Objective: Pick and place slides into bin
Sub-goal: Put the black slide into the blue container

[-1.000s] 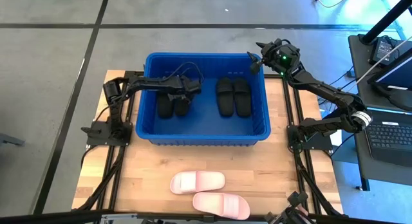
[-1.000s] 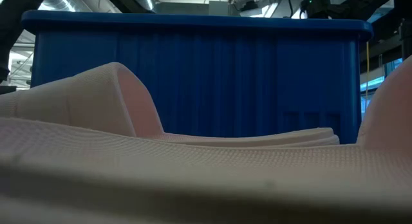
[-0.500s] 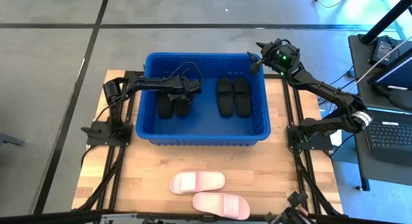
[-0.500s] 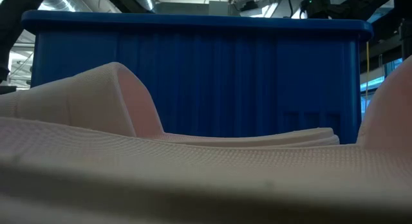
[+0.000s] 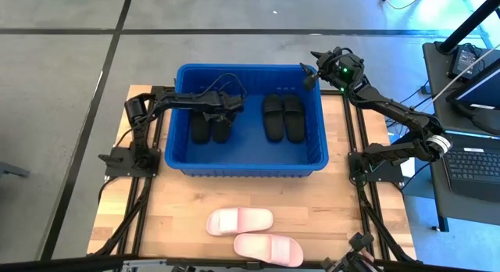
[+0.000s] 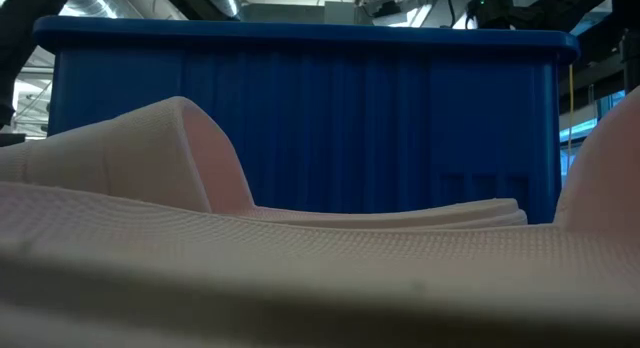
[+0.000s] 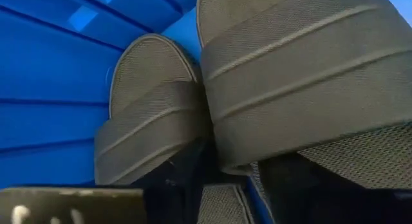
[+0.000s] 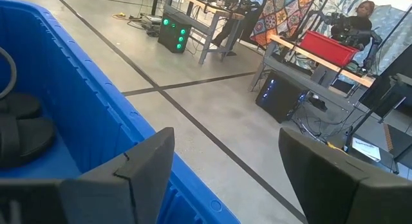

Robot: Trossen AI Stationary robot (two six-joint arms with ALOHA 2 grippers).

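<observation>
Four black slides inside the blue bin point(image 5: 248, 166), in two pairs. One pair point(image 5: 283, 116) flat on the bin floor toward the right side, the two side by side and touching. Other pair point(image 5: 211, 128) on the left side of the bin, also side by side, directly under the left tool point(image 5: 224, 108).

Left arm stretched from the left edge of the surface point(image 5: 187, 202) over the bin rim, with its tool low above the left black pair. In the left wrist view, two black straps point(image 7: 296, 82) very close and filling most of the picture, blue ribbed wall point(image 7: 51, 76) behind them. The left tool is partly open; cannot tell whether it is opening or clamped on a slide, contact not clear from above either.

Right tool point(image 5: 311, 69) at the far right corner of the bin, above the rim, holding nothing. Right fingers point(image 8: 145, 169) apart in the right wrist view, with the blue rim point(image 8: 96, 102) and bare floor between them.

Two pale pink slides outside the bin, on the near part of the surface: one point(image 5: 240, 220) near the middle, the other point(image 5: 268, 248) just beside it, closer to the front edge. Same pink slides very close in the low view point(image 6: 200, 248), with the bin wall point(image 6: 380, 128) behind.

A person point(image 8: 360, 15) far off in the room.
</observation>
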